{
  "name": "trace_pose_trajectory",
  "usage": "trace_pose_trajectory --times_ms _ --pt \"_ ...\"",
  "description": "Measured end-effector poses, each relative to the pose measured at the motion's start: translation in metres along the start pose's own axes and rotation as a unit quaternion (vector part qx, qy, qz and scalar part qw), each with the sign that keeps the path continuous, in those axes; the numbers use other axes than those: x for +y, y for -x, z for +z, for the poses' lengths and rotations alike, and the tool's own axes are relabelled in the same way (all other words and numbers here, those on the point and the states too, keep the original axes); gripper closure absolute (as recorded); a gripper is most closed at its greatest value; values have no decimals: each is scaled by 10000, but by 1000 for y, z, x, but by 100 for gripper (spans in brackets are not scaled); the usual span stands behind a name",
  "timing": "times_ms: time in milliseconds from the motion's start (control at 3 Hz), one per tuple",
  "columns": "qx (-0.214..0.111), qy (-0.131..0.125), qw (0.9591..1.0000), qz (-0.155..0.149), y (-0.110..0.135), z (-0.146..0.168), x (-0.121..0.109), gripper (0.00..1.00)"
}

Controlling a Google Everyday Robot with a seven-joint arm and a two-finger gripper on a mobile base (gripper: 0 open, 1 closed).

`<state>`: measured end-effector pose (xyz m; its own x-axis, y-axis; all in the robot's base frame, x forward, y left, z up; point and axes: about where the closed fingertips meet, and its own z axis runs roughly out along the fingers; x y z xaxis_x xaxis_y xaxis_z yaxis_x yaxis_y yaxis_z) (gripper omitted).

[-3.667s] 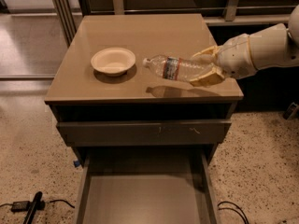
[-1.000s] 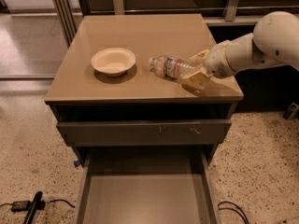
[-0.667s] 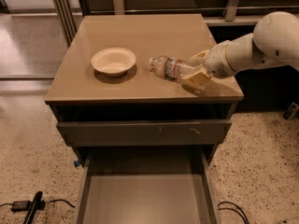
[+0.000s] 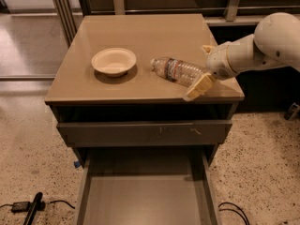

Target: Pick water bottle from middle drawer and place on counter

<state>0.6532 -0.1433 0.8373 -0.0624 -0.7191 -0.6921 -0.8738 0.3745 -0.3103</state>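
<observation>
Now the bottle [image 4: 176, 70] is laid on the counter [image 4: 140, 36]; the gripper [image 4: 197, 72], spread round its end, should be pulled away.

Counter [image 4: 140, 32]: square tan glossy top with a thin edge. It carried one pale bowl [image 4: 114, 61], upright, left of centre, and one water bottle [image 4: 178, 71] on its side, right front, cap toward the bowl. Gripper [image 4: 197, 72] stood at the bottle's base, fingers spread.

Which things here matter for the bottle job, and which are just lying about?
Job: water bottle, lying on the counter; open drawer; gripper, open around the bottle's base.
Lying about: bowl on the counter; black cable on the floor.
</observation>
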Motion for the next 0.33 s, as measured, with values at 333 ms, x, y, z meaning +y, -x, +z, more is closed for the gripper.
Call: trace_pose_trajectory --times_ms 333 --pt "0 0 10000 0 0 0 0 0"
